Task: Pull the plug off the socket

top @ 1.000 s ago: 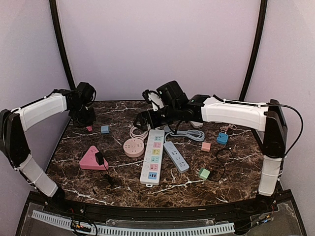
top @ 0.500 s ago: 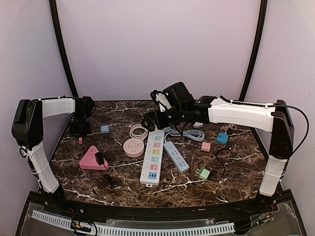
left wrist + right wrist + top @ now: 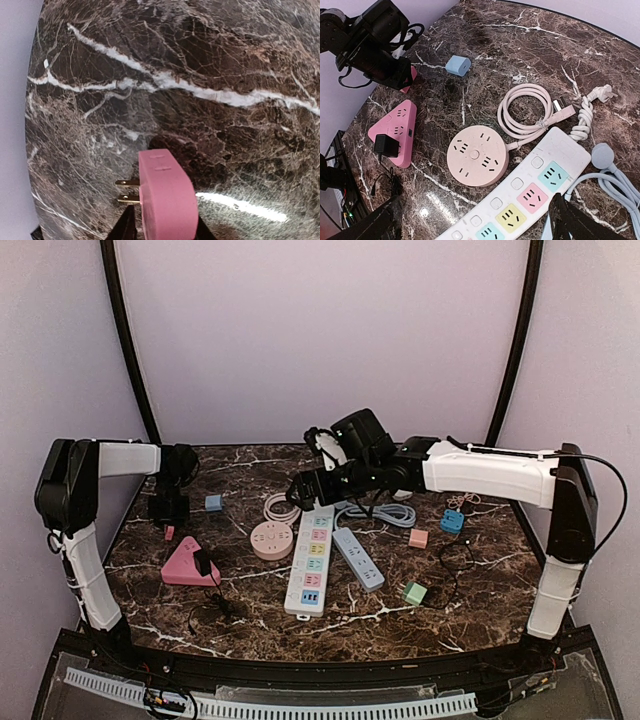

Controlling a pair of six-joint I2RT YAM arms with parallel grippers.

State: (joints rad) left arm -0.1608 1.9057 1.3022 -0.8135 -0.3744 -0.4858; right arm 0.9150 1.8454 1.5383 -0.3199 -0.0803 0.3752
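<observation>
Left wrist | pink plug (image 3: pixel 165 195) lower centre, prongs bare, over marble table (image 3: pixel 225 75) | left gripper (image 3: pixel 164 229) jaws narrow beside it, grip unclear | right gripper (image 3: pixel 303 484) jaws wide | advice: open fully, lift straight, avoid tipping plug.

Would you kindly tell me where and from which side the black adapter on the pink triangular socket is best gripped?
Grip the black adapter by its boxy body, across two opposite side faces, coming from straight above. It stands upright on the top face of the pink triangular socket, so an upward pull should free it.
</observation>
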